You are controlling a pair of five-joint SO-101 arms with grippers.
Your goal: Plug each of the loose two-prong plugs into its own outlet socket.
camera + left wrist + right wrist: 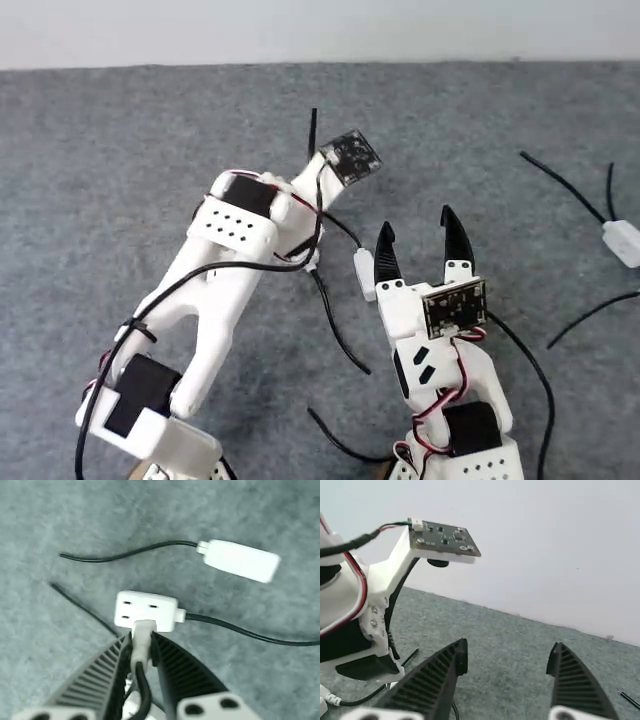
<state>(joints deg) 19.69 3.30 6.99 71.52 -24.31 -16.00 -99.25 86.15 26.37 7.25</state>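
Observation:
In the left wrist view my left gripper (140, 640) is shut on a white two-prong plug (142, 629) with a black cord. The plug's front end is in the air above the near edge of a white outlet socket (146, 610) lying on the grey carpet; its prongs are hidden. A second white block (240, 561) on a black cord lies just beyond it, and appears again in the high view (364, 272). In the high view the left arm (240, 225) covers its own gripper. My right gripper (418, 228) stands open and empty beside that second block, raised off the carpet (507, 662).
Another white plug piece (622, 241) with black cords lies at the right edge of the carpet. Loose black cords (340, 330) run between the arms, and another cord (590, 315) lies to the right. The left arm's camera board (442, 537) hangs close to the right gripper.

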